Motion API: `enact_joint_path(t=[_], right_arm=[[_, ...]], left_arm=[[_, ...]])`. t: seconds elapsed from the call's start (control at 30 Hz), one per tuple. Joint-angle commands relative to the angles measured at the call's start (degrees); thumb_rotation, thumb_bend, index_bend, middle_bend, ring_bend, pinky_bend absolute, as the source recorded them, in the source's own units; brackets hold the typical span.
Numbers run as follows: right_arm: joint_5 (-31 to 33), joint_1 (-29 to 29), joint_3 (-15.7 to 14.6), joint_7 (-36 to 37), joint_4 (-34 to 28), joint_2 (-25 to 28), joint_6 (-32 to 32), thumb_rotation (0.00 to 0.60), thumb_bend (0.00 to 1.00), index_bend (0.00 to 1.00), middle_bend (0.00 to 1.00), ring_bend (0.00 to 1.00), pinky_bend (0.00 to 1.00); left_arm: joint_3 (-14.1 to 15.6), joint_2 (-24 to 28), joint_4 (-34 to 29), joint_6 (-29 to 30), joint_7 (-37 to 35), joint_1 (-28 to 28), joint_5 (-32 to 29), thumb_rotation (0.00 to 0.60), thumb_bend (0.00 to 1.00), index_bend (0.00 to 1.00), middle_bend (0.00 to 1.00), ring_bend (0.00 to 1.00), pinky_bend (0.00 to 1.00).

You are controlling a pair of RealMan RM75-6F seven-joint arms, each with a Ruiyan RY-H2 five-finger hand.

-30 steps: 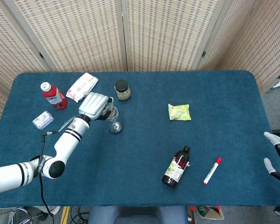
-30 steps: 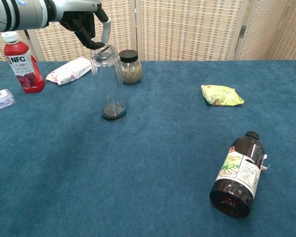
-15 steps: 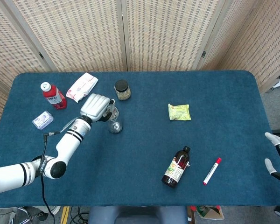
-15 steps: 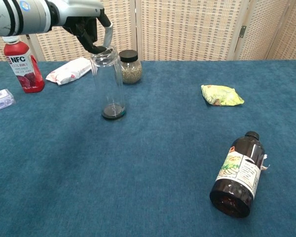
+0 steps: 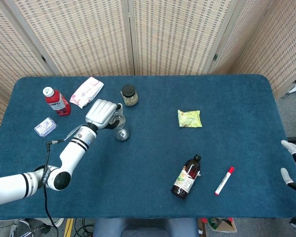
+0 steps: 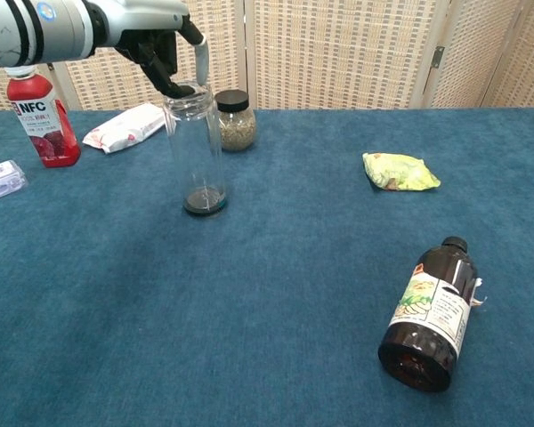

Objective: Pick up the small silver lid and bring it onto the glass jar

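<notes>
The small silver lid (image 6: 188, 90) appeared to sit on the mouth of the glass jar (image 6: 196, 147), upper left of the chest view; seating unconfirmed. The left hand (image 6: 157, 55) hovered above it, fingers curled, grip indeterminable. Judged nearly complete; release remained. Only the head view showed the right hand (image 5: 292, 163), fingers spread, at the right edge.

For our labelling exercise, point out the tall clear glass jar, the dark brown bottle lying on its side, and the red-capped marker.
Tall clear glass jar (image 6: 196, 151), chest view, middle of its wall.
Dark brown bottle lying on its side (image 6: 432, 311), chest view, on its label.
Red-capped marker (image 5: 224, 181), head view, mid-barrel.
</notes>
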Motion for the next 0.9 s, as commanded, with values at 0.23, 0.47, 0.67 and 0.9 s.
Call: enact_joint_path(t=[0.23, 0.47, 0.67, 0.9], right_arm=[[0.0, -0.1, 0.0, 0.0, 0.0, -0.1, 0.0, 0.6, 0.37, 0.16, 0.22, 0.14, 0.26], [0.0, 0.2, 0.1, 0.0, 0.2, -0.3, -0.4, 0.6, 0.37, 0.16, 0.22, 0.14, 0.26], [0.0, 0.2, 0.1, -0.1, 0.1, -0.3, -0.3, 0.6, 0.37, 0.16, 0.22, 0.14, 0.26], [0.1, -0.2, 0.0, 0.1, 0.2, -0.3, -0.1, 0.6, 0.37, 0.16, 0.22, 0.14, 0.26]], left_arm=[[-0.5, 2.4, -3.5, 1.9, -1.8, 1.8, 1.7, 0.6, 0.31, 0.33, 1.0, 0.96, 1.0], [0.2, 5.1, -6.7, 0.5, -2.7, 2.8, 2.4, 0.6, 0.31, 0.36, 1.0, 0.97, 1.0], [0.5, 5.6, -7.0, -1.6, -3.6, 2.6, 2.6, 0.6, 0.42, 0.36, 1.0, 0.97, 1.0], [0.8, 5.2, -6.1, -2.4, -3.7, 2.1, 1.8, 0.6, 0.44, 0.35, 1.0, 0.97, 1.0]])
